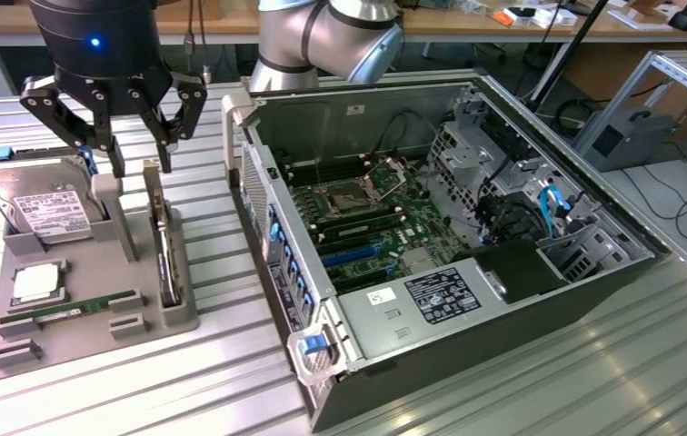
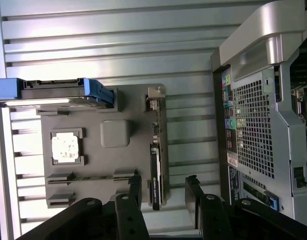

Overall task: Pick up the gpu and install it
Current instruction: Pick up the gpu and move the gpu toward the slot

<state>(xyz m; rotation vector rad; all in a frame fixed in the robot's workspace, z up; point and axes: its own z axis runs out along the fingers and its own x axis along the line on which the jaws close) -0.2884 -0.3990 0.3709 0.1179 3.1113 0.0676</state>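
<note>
The gpu [image 1: 164,243] is a slim dark card with a pale metal end bracket. It stands edge-on in the long slot of the grey holder [image 1: 89,331], on the side nearest the computer case. My gripper [image 1: 140,169] hangs above the card, open, with nothing between its fingers. In the wrist view the gpu [image 2: 155,172] runs along the holder's edge, and one end lies below the gap of the gripper [image 2: 163,184]. The black fingertips [image 2: 135,186] stand wide on either side and are clear of the card.
The holder also carries a silver hard drive [image 1: 46,207] with a blue frame, a cpu [image 1: 34,283] and a green RAM stick [image 1: 77,309]. The open computer case [image 1: 441,236] lies at the exterior view's right with its motherboard exposed. The table [image 1: 223,381] is ribbed metal.
</note>
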